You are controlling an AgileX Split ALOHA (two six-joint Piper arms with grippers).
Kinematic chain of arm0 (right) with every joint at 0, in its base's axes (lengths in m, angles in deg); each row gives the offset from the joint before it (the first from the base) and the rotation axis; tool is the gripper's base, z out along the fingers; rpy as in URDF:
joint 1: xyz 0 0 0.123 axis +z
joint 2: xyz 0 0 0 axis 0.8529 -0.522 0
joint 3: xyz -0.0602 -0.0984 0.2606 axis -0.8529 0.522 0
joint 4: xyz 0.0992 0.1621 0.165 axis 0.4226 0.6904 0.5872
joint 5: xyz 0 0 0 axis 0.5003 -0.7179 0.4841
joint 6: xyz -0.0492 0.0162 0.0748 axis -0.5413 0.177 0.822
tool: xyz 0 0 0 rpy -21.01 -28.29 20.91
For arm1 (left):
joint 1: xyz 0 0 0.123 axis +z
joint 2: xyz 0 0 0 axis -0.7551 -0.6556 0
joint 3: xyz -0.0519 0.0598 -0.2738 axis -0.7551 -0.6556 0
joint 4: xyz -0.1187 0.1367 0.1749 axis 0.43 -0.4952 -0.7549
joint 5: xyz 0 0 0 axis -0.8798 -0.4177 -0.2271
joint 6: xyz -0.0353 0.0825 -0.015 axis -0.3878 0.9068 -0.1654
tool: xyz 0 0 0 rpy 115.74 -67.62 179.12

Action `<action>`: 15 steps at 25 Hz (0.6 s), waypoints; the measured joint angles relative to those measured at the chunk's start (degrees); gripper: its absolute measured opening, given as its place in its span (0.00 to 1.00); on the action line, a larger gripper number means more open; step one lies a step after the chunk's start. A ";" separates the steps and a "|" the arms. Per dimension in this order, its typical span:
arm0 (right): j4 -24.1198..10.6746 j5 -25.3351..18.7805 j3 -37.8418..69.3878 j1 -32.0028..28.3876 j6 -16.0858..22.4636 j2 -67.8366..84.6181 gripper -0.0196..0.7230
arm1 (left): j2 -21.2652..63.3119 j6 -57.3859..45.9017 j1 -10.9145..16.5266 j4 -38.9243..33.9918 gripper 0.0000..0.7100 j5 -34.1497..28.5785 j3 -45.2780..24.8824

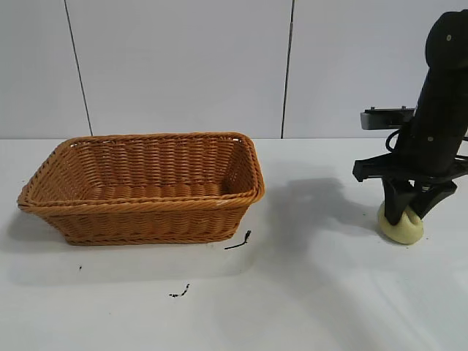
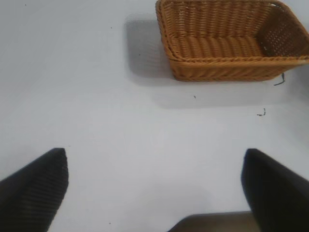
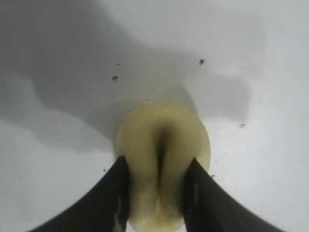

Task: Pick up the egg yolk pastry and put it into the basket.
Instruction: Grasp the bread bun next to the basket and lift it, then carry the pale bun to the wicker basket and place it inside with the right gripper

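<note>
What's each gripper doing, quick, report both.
Left gripper: open, holding nothing, above bare table.
Right gripper: closed on the egg yolk pastry, pinching it.

Small dark scraps (image 1: 238,241) lie on the white table (image 1: 307,307).

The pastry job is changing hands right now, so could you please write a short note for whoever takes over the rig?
Right gripper: shut on the pastry, which sits on the table to the right of the basket; the right wrist view shows both fingers pressing into its sides.
Left gripper: open, over bare table, away from the basket, idle.
Basket: upright, nothing seen inside.
Done: grasp made.
Left: lift the pastry, carry it over to the basket, release it inside.
</note>
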 joint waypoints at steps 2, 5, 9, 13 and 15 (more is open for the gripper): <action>0.00 0.00 0.00 0.00 -0.06 0.00 0.22 | 0.00 0.00 0.00 0.00 0.98 0.00 0.00; 0.00 -0.05 0.00 0.00 -0.25 0.00 0.21 | 0.00 0.00 0.00 0.00 0.98 0.00 0.00; -0.05 -0.05 0.00 0.00 -0.90 0.00 0.18 | 0.00 0.00 0.00 0.00 0.98 0.00 0.00; -0.05 -0.23 0.00 0.00 -0.90 0.00 0.10 | 0.00 0.00 0.00 0.00 0.98 0.00 0.00; -0.05 -0.42 -0.19 0.00 -1.20 0.00 0.09 | 0.00 0.00 0.00 0.00 0.98 0.00 0.00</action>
